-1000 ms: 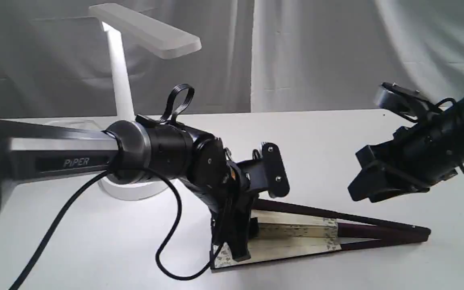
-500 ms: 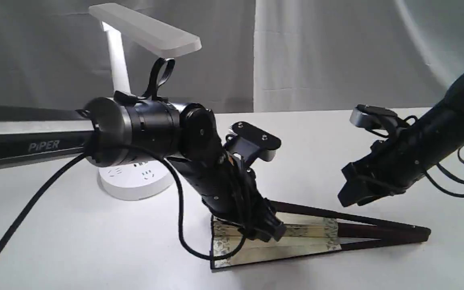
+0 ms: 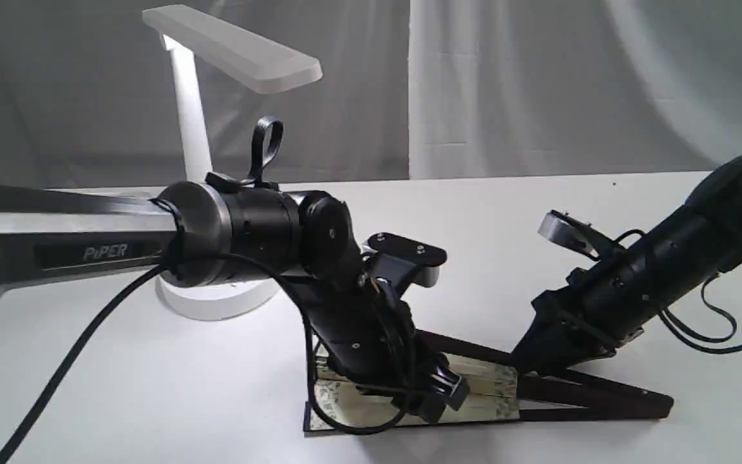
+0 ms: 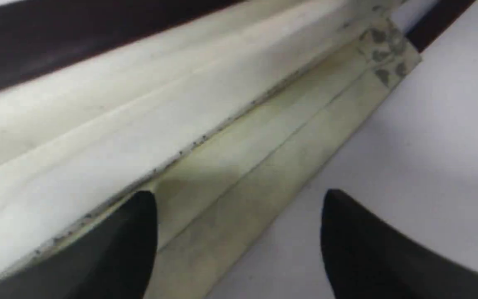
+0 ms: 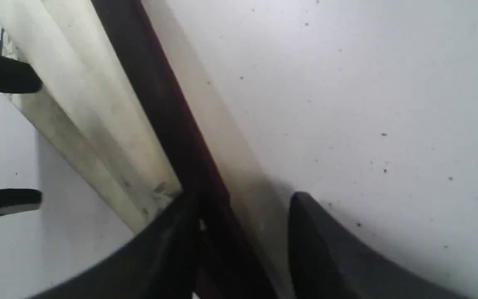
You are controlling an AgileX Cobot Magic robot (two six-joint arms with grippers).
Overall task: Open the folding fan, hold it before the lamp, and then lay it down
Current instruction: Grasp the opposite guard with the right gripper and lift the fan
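The fan (image 3: pixel 490 386) lies part-open on the table (image 3: pixel 120 399), low in the centre of the exterior view; the lamp (image 3: pixel 229 55) stands at upper left. The left gripper (image 4: pixel 239 232) is down at the paper end, jaws released wide, one finger over the cream pleats and the other over bare table, straddling the fan's near edge. The right gripper (image 5: pixel 247 216) has its jaws apart around the dark outer stick (image 5: pixel 160 104), gripping nothing; whether one finger touches the wood is hard to tell. To open it well, each gripper should pinch a stick squarely, not paper, then spread slowly about the pivot so the pleats do not tear.
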